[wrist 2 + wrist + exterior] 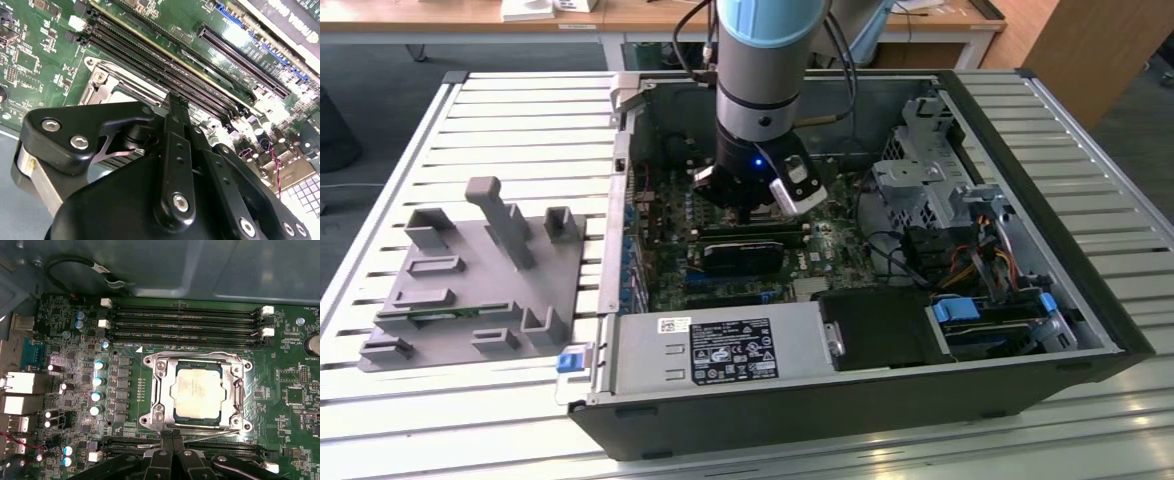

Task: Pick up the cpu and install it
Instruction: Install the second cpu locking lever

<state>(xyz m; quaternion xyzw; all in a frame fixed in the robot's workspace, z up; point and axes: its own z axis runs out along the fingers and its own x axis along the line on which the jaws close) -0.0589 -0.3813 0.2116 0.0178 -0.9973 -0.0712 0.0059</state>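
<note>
Your gripper (172,440) hangs low inside an open computer case (1067,330), just above the green motherboard (75,340). Its two black fingers (176,130) are pressed together at the tips, with nothing between them. Just beyond the closed jaws, the cpu (196,390) lies flat in its metal-framed socket (159,390), silver top facing up. The fingertips sit at the socket's near edge, apart from the chip. Rows of dark memory slots (182,322) run along the socket's far side from the jaws.
</note>
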